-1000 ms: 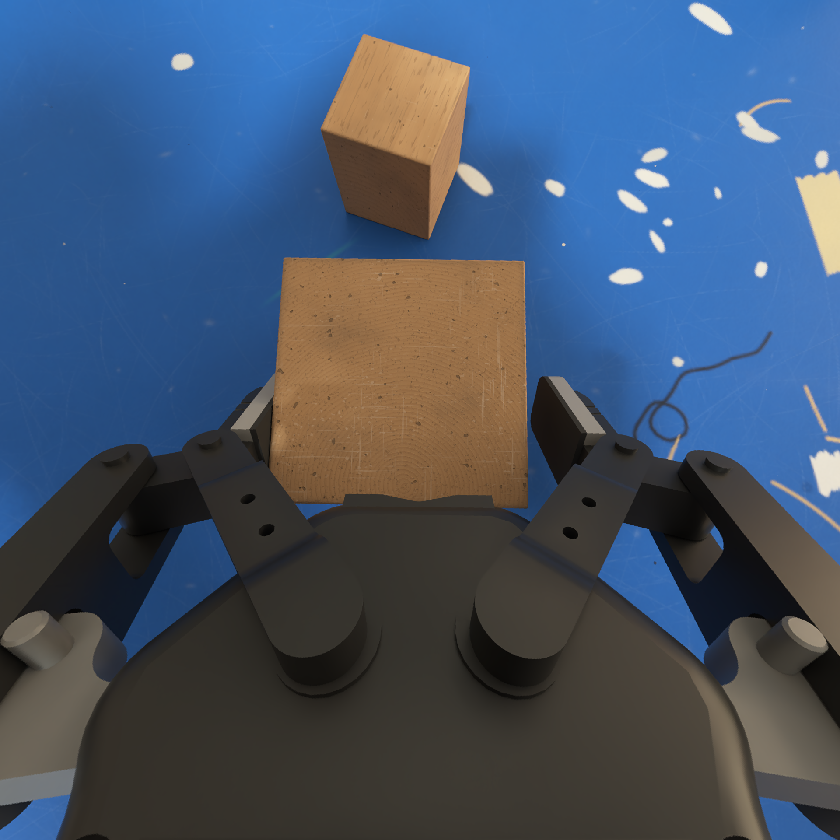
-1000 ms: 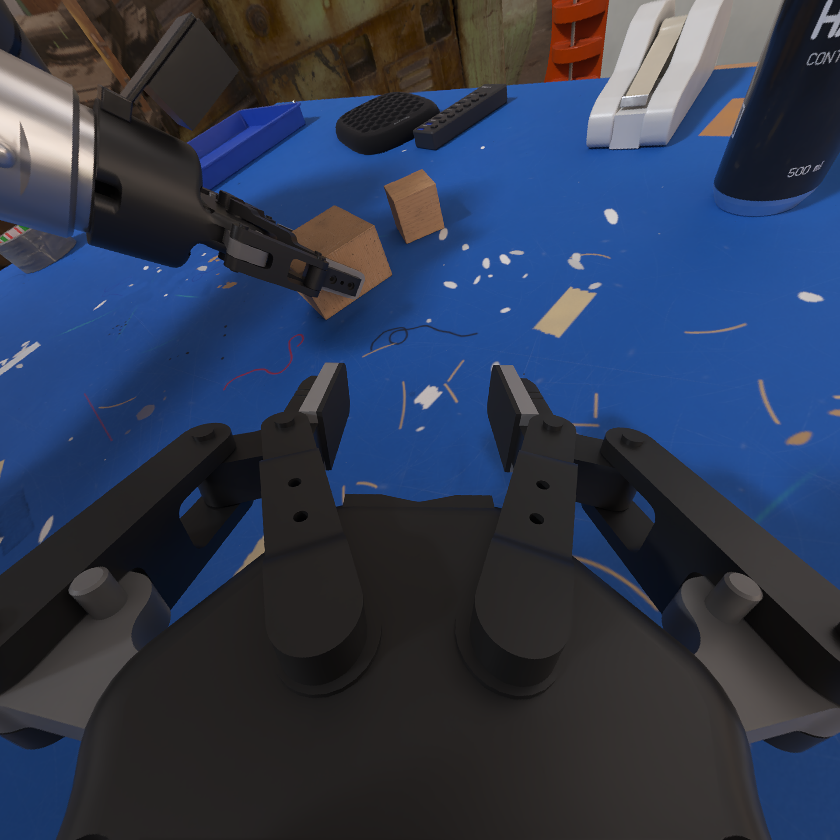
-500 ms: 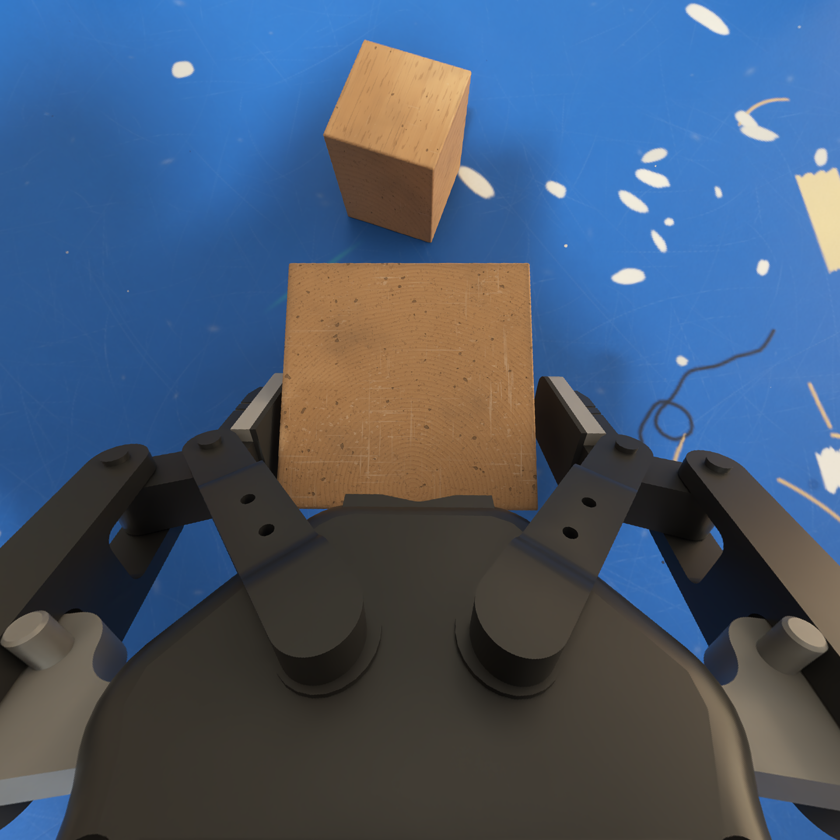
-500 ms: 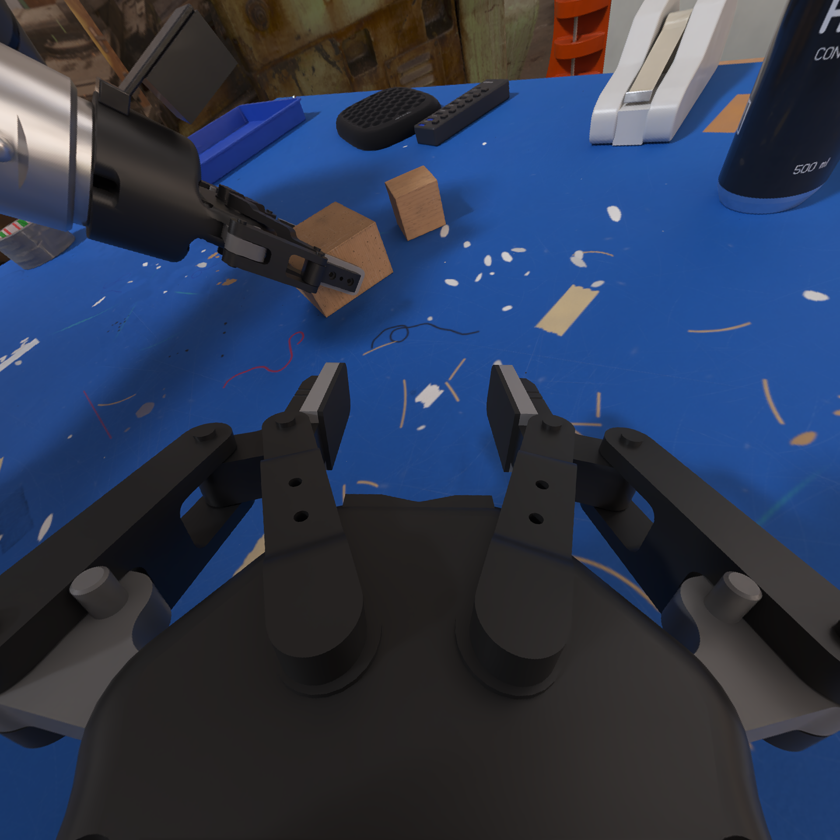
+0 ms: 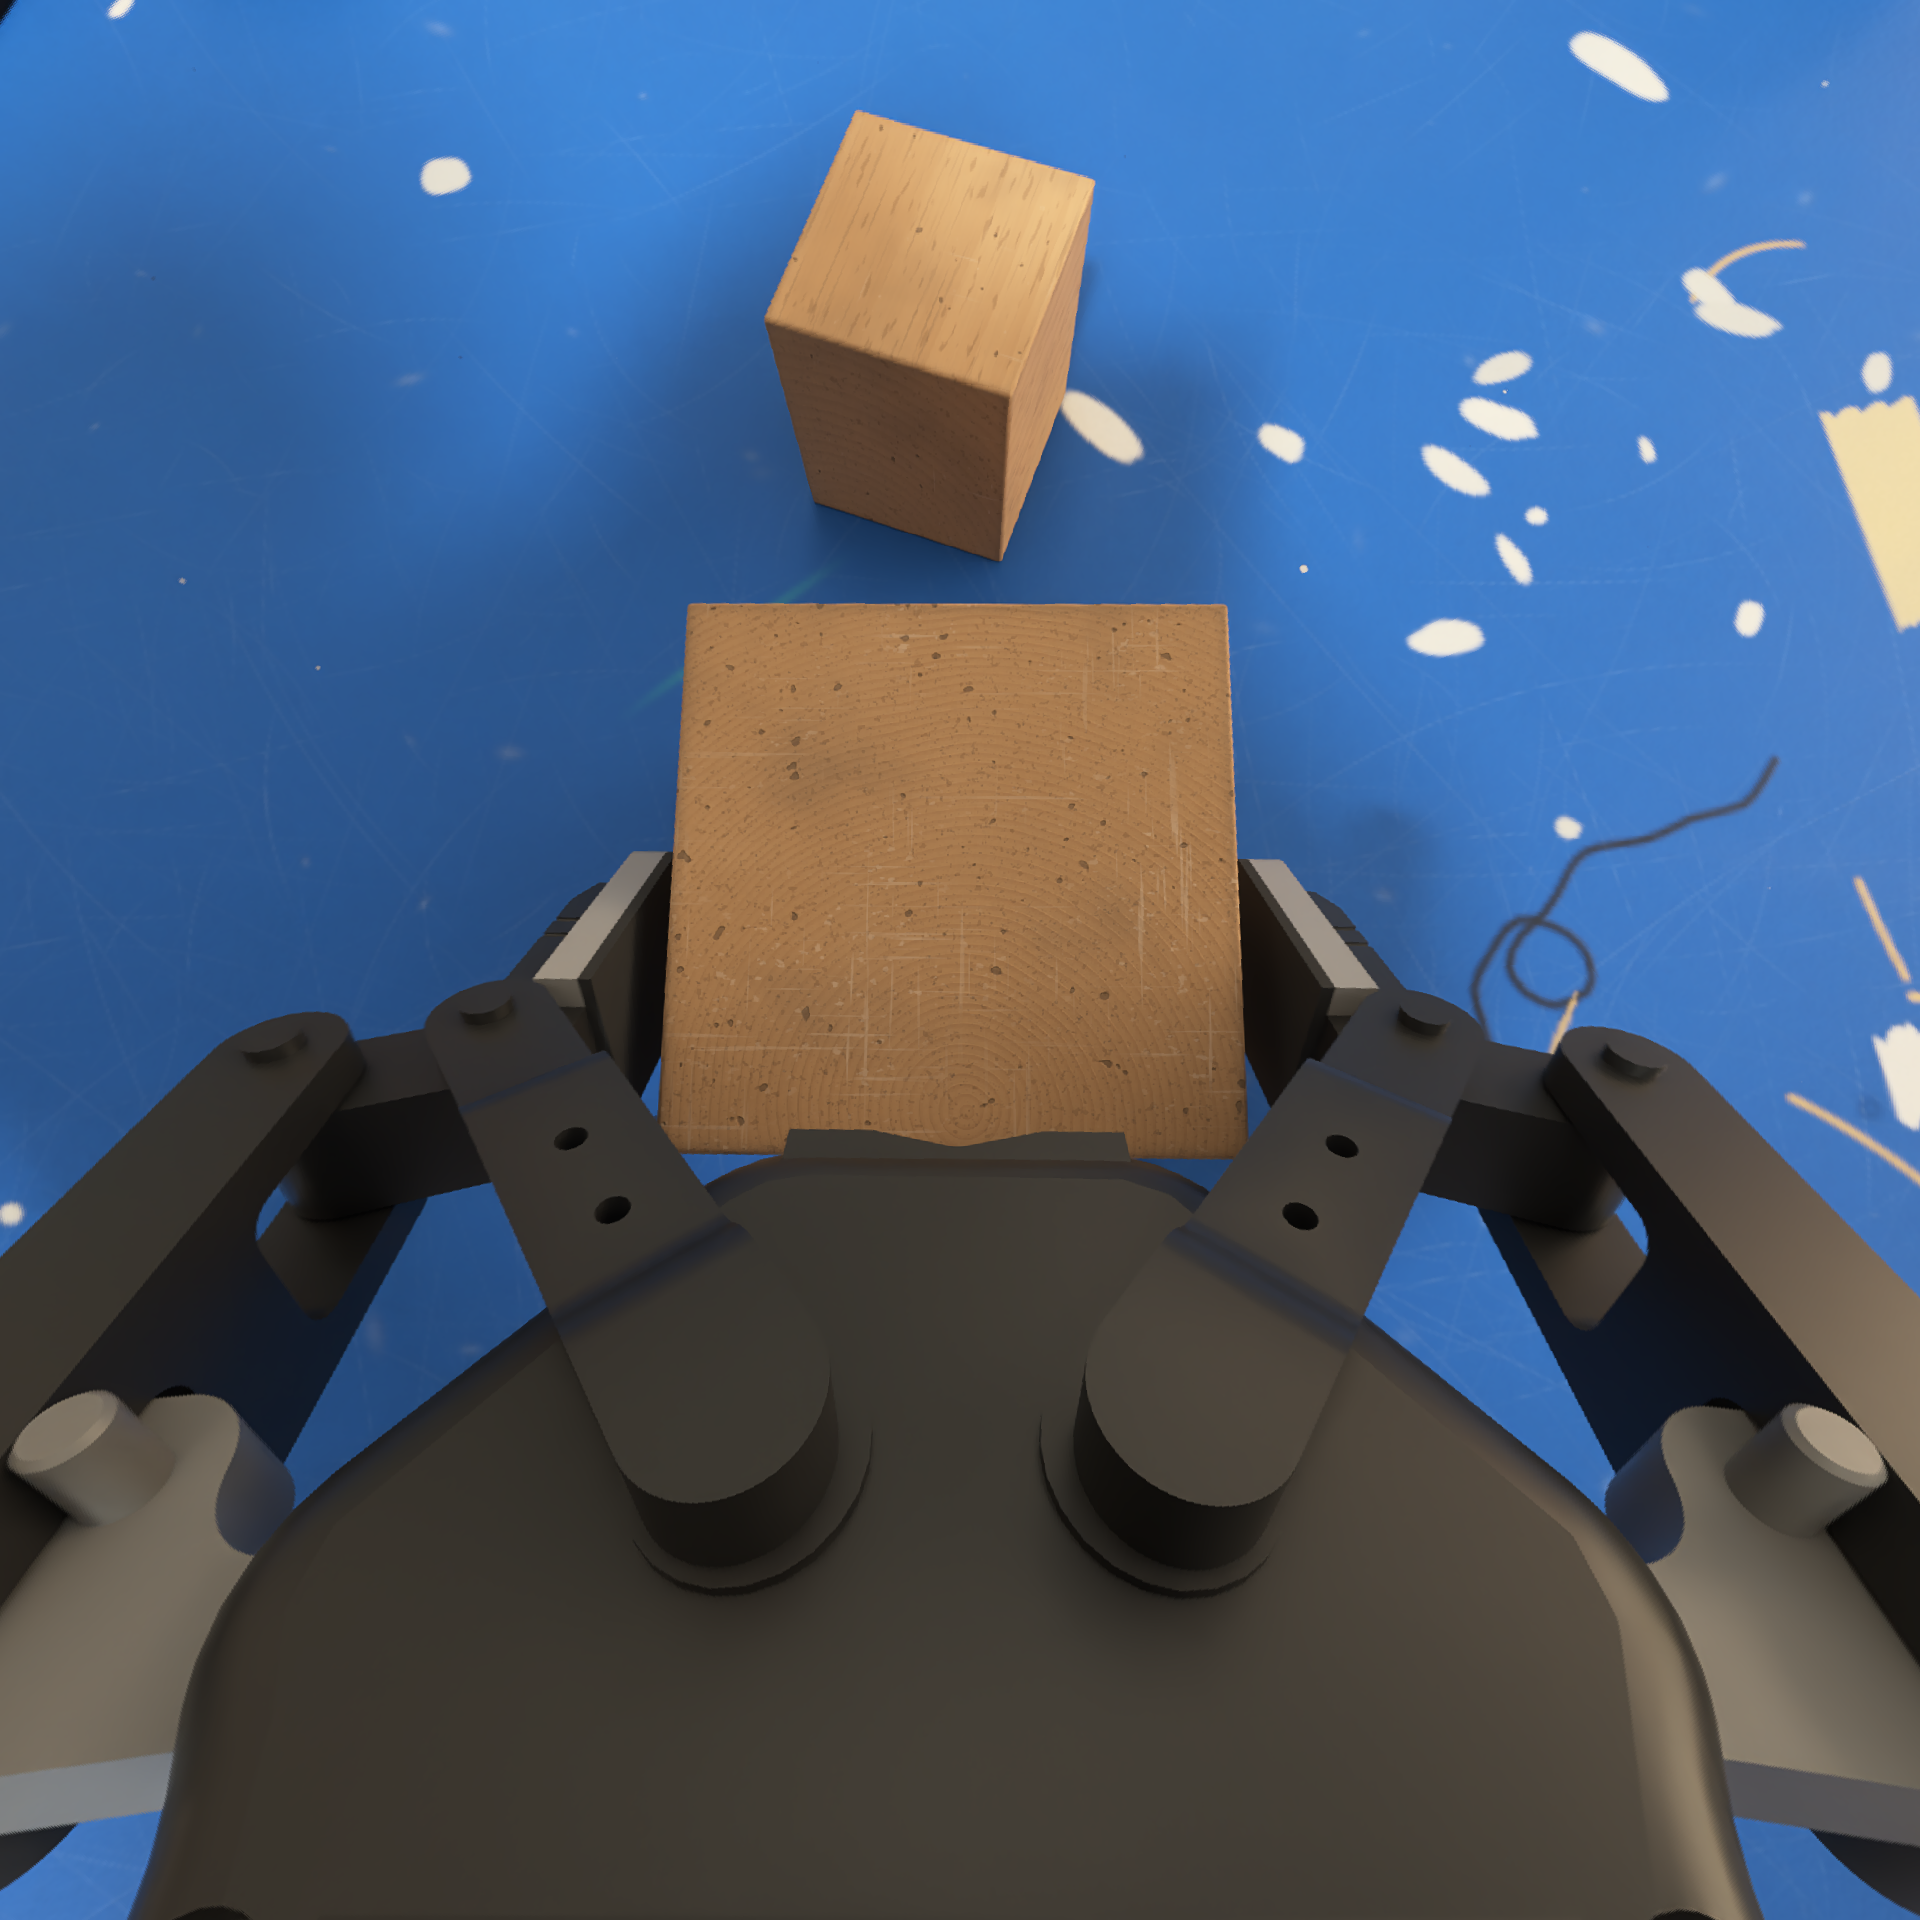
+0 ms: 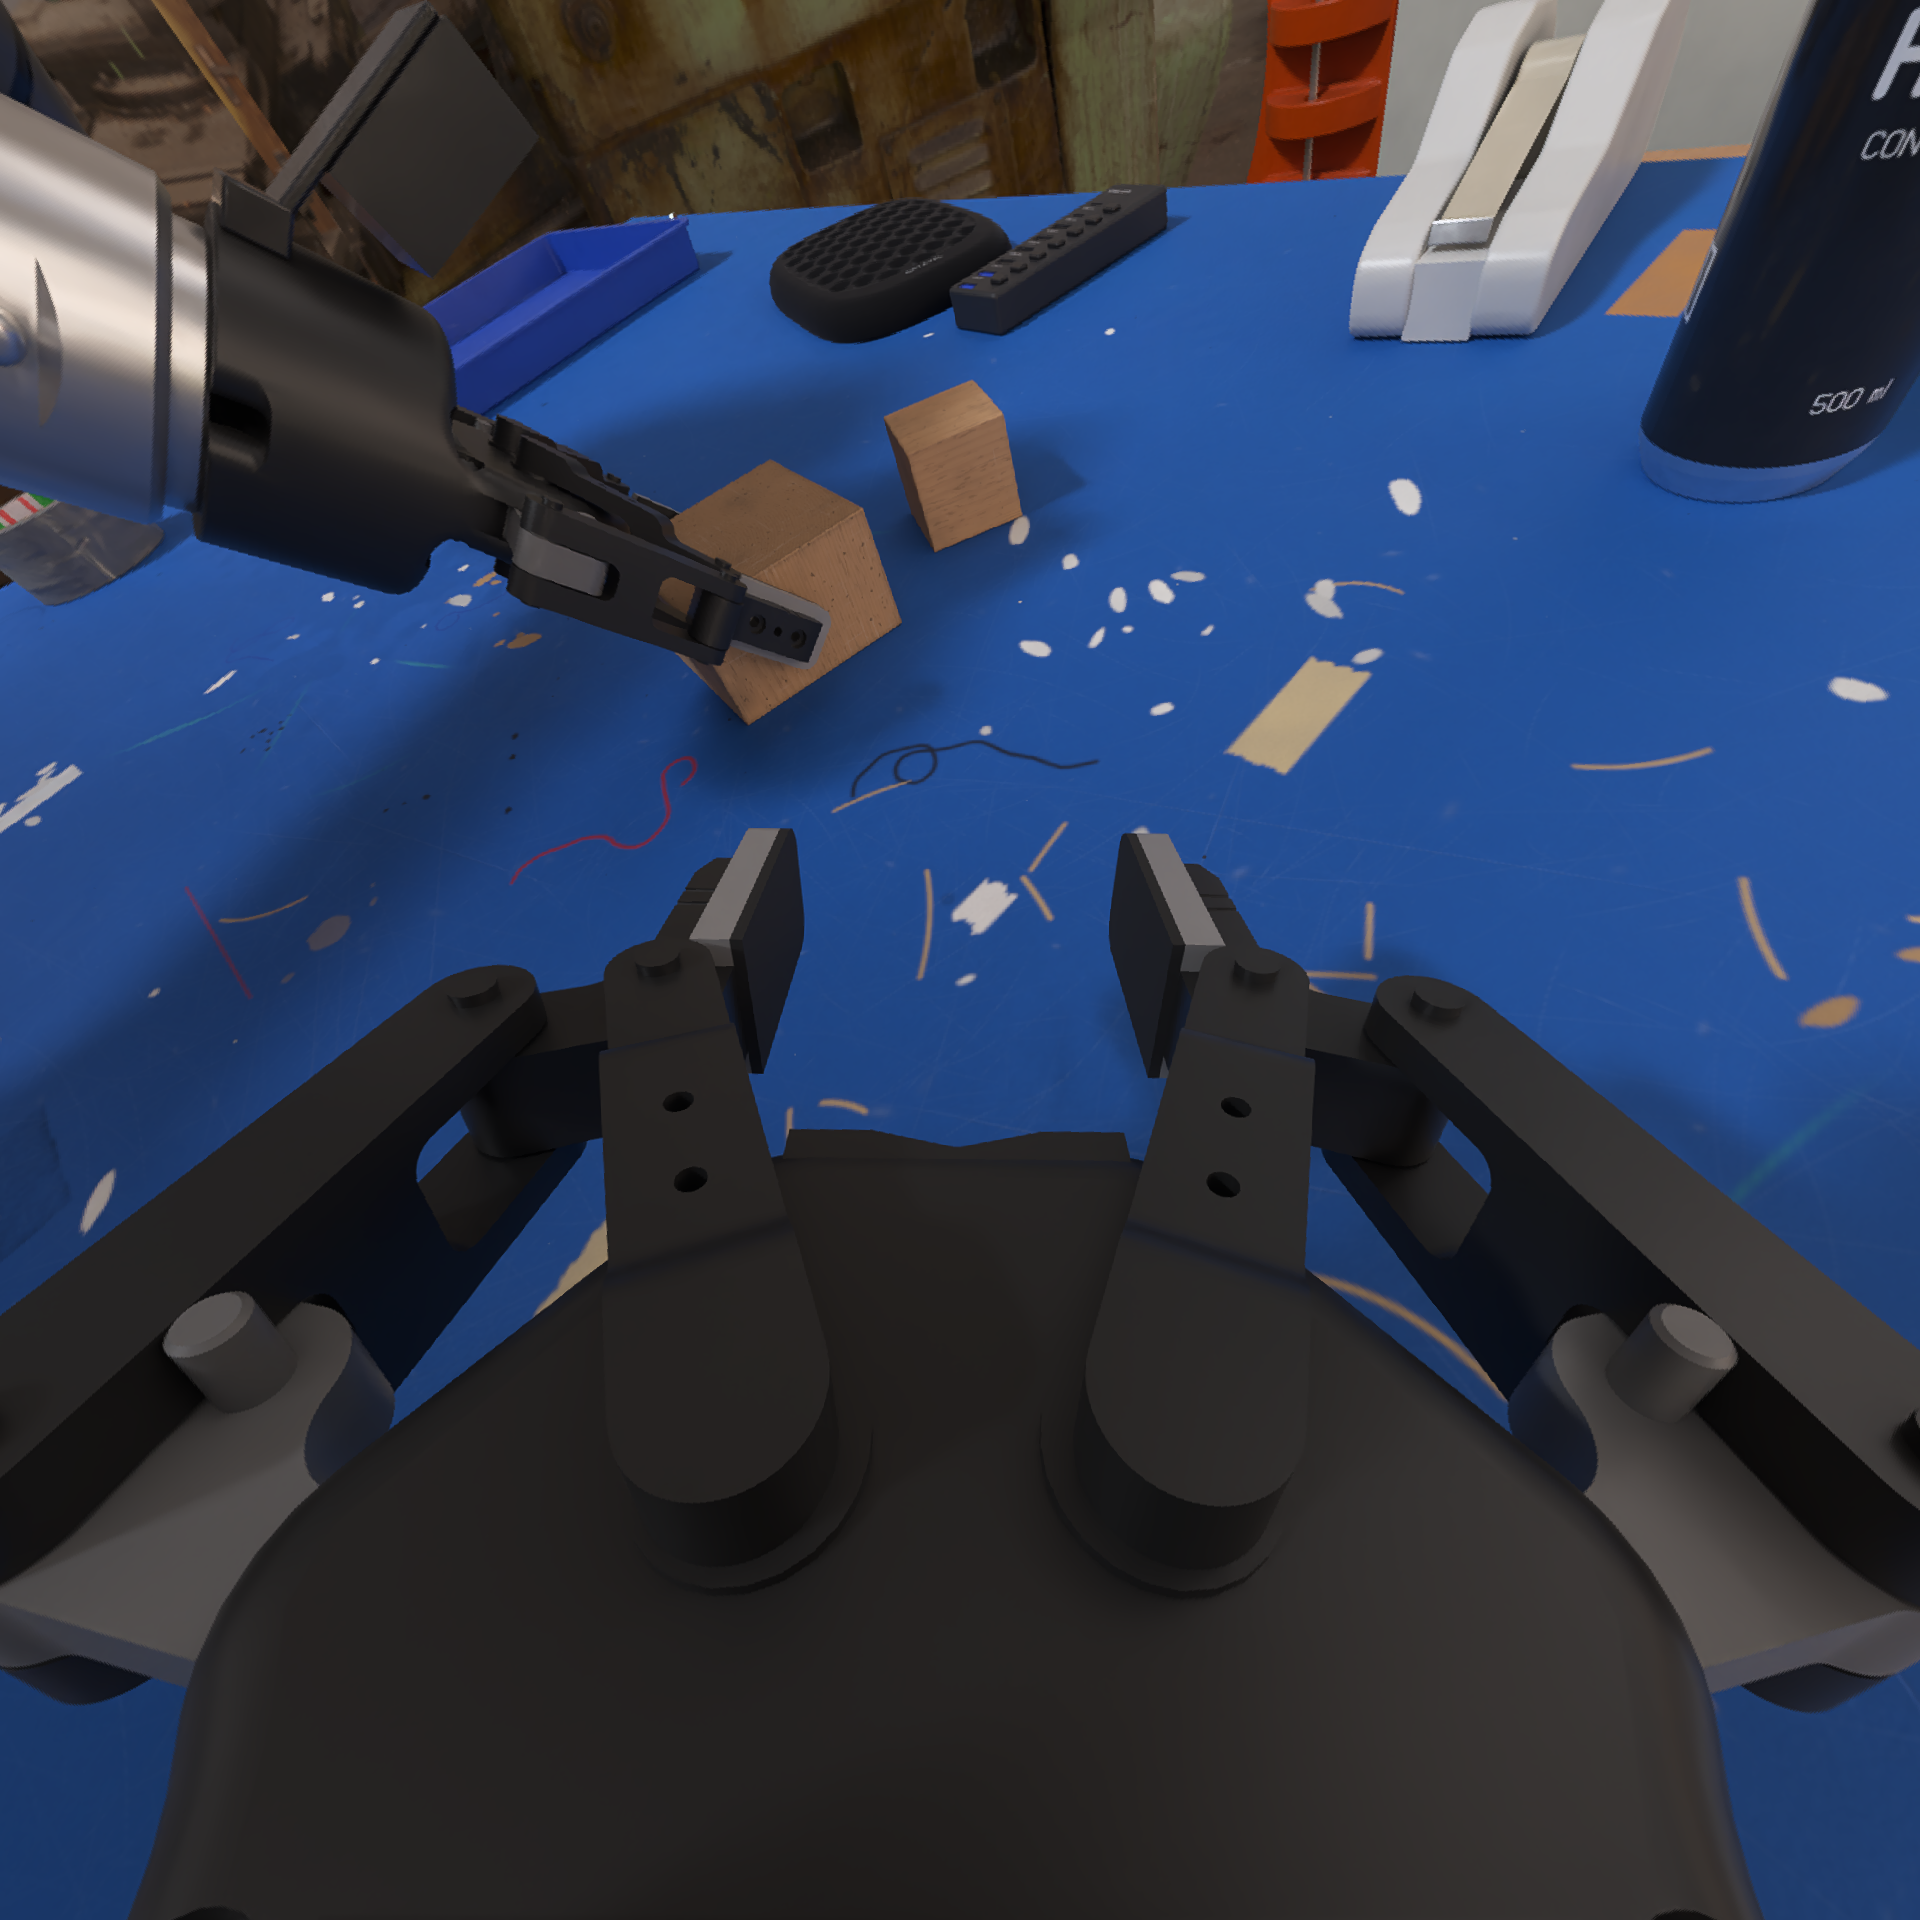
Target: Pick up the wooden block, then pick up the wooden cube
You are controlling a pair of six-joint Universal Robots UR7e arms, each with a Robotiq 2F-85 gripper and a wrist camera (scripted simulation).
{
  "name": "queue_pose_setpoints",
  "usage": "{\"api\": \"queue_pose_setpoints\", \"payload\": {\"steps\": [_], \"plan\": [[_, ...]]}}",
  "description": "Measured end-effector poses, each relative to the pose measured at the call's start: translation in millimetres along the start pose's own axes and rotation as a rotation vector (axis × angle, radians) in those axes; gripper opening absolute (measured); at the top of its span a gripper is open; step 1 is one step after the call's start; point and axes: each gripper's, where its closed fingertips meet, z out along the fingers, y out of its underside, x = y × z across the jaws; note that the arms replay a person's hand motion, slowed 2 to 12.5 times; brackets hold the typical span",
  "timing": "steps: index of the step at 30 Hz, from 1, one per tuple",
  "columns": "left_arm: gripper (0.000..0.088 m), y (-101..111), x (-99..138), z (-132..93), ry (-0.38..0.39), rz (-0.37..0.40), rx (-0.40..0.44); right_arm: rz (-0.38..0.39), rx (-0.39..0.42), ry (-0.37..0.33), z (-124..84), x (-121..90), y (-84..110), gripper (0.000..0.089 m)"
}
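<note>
The large wooden block (image 5: 951,873) sits between my left gripper's (image 5: 951,883) fingers, whose pads stand beside its left and right sides; its base is hidden. The smaller wooden cube (image 5: 925,343) stands on the blue table just beyond it, apart from it. In the right wrist view the left gripper (image 6: 769,613) reaches in from the left and has its open fingers around the block (image 6: 810,561), with the cube (image 6: 951,462) behind it to the right. My right gripper (image 6: 956,862) is open and empty above the table, nearer than both.
A dark bottle (image 6: 1808,312) stands at the far right and a white device (image 6: 1496,197) at the back. A black perforated pad (image 6: 883,270), a black strip (image 6: 1060,260) and a blue tray (image 6: 561,301) lie along the back edge. Scraps and threads litter the blue table (image 6: 1455,831).
My left gripper's fingers have barely closed and don't yet press both sides of the large block, which now sits more evenly between them. My right gripper stayed open and barely moved.
</note>
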Motion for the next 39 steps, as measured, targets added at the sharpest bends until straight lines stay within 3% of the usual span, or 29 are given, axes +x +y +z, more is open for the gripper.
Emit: {"api": "queue_pose_setpoints", "payload": {"steps": [7, 39], "plan": [[0.0750, 0.3, -0.3, -0.8, 0.003, 0.006, 0.002, -0.002, 0.000, 0.001, -0.6, 0.2, -0.5, 0.0529], [0.0738, 1.8, 7.4, -7.2, 0.035, 0.042, 0.032, -0.008, 0.001, 0.007, -1.9, 1.4, -1.7, 0.0520]]}}
